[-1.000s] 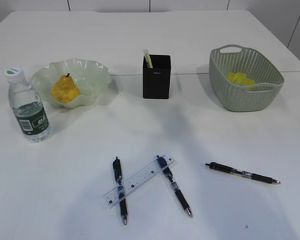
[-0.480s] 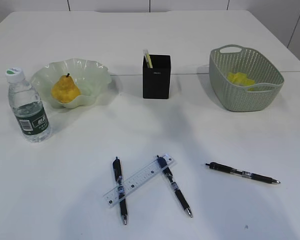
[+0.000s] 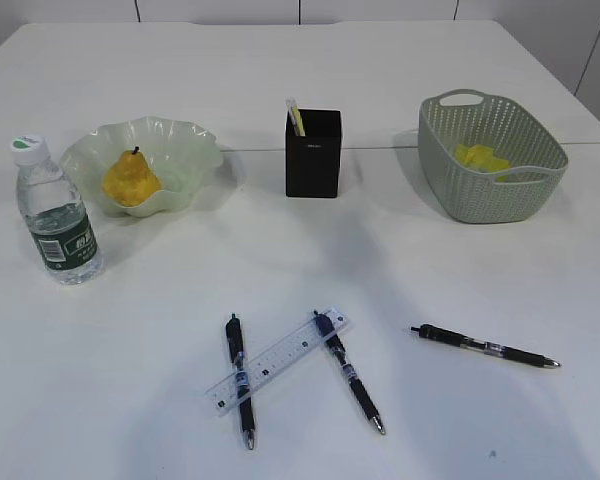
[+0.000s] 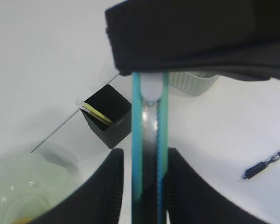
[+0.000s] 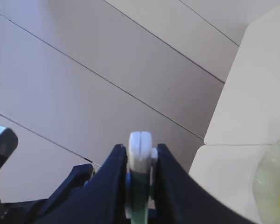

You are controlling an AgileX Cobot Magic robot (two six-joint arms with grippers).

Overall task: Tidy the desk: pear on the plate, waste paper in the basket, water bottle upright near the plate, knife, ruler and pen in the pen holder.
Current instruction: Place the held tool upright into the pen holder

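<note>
A teal knife point(image 4: 150, 116) with a white end stands between my left gripper's point(image 4: 144, 156) jaws. They are open, with a gap at the left finger point(image 4: 107, 186). My right gripper point(image 5: 140, 148) is shut on the knife's white end point(image 5: 140, 140). Neither arm shows in the exterior view. The pear point(image 3: 130, 180) lies on the plate point(image 3: 185, 140), and the water bottle point(image 3: 58, 215) stands upright beside it. Yellow waste paper point(image 3: 480, 158) is in the basket point(image 3: 500, 200). The ruler point(image 3: 280, 358) lies on the desk across a pen point(image 3: 240, 385), in front of the pen holder point(image 3: 313, 160).
Two more pens point(image 3: 350, 375) point(image 3: 485, 347) lie on the white desk point(image 3: 300, 260). A pale yellow stick point(image 3: 296, 118) stands in the pen holder. The left wrist view looks down on the pen holder point(image 4: 109, 123) and one pen point(image 4: 266, 163).
</note>
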